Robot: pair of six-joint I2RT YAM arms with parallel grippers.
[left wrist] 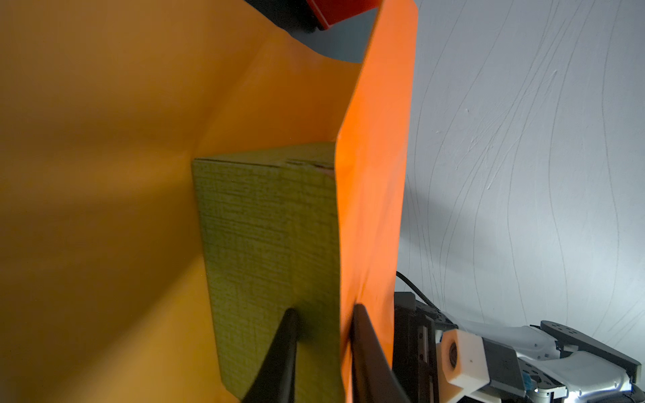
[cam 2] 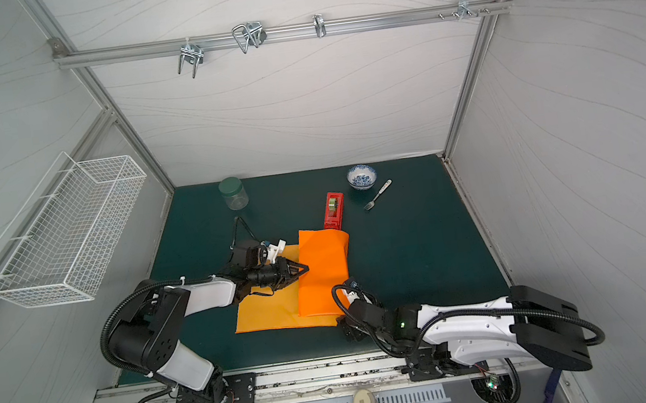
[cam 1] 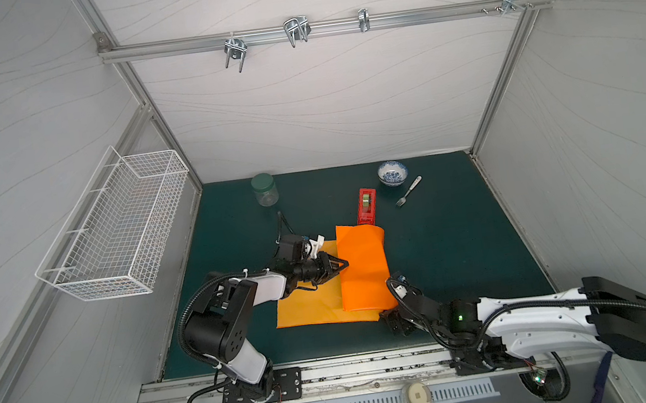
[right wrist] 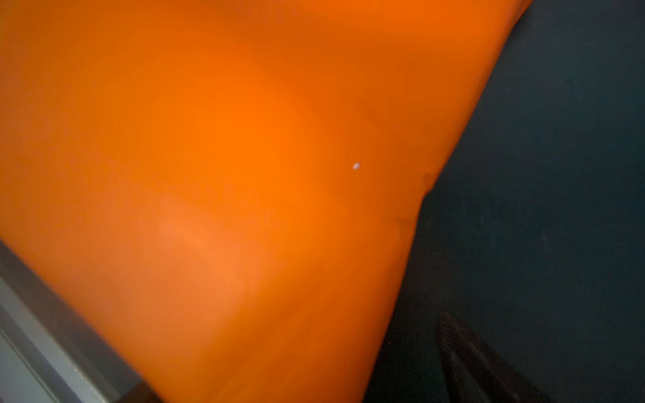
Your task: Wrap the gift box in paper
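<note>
The orange paper (cam 1: 362,264) lies on the green mat, with one flap folded over the gift box, which is hidden under it in both top views. In the left wrist view the olive-green gift box (left wrist: 268,244) shows one side wall below the flap. My left gripper (cam 1: 344,265) (left wrist: 324,310) is part open at the flap's edge at the box's top edge, one finger on the paper (left wrist: 377,174) and the other against the box wall. My right gripper (cam 1: 394,321) sits low at the paper's front right corner. One blurred finger (right wrist: 464,356) shows, standing well clear of the paper (right wrist: 209,174).
A red tape dispenser (cam 1: 366,205) stands just behind the paper. Further back are a green-lidded jar (cam 1: 264,190), a blue-patterned bowl (cam 1: 392,172) and a fork (cam 1: 408,191). A white wire basket (cam 1: 115,232) hangs on the left wall.
</note>
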